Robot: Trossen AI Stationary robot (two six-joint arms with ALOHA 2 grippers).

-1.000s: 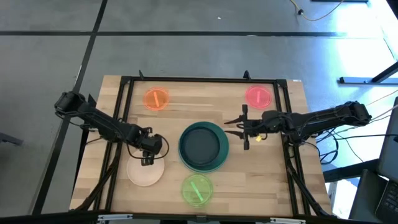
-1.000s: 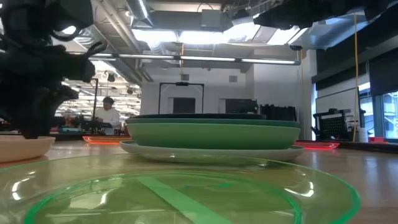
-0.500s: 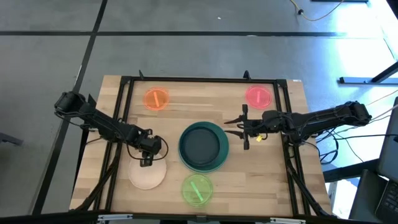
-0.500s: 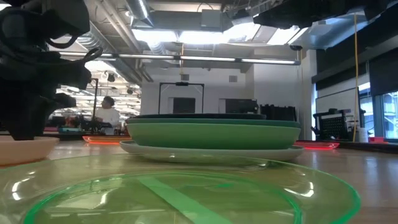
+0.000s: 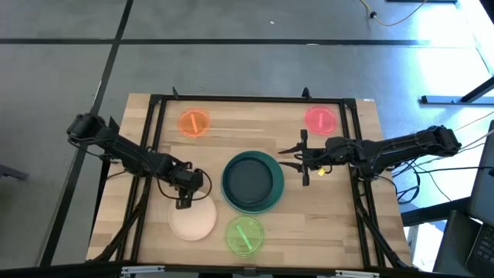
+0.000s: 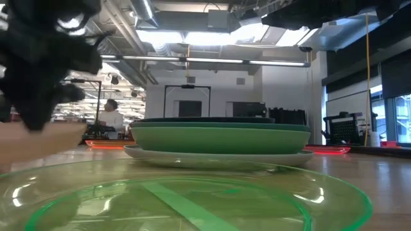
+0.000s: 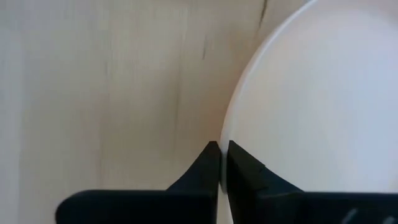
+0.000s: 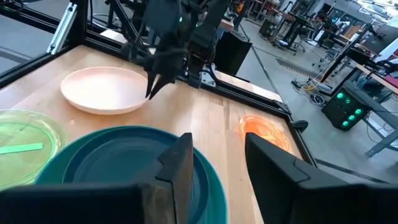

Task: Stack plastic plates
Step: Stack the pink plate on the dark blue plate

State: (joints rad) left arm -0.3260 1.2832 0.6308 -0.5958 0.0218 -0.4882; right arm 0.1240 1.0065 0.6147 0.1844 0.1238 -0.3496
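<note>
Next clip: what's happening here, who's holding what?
The left gripper is shut on the rim of the peach plate, near the table's front left. A stack of large plates with a teal plate on top sits mid-table. The right gripper hovers open beside that stack. The orange plate, pink plate and green plate lie apart, unstacked.

wooden table (image 5: 208, 147) with black frame rails (image 5: 247, 99) | grey floor (image 5: 231, 46) at 12 o'clock | yellow cable (image 5: 397, 17) at 1 o'clock | person in white top (image 6: 113, 119) seated in the room at 9 o'clock, low view
</note>
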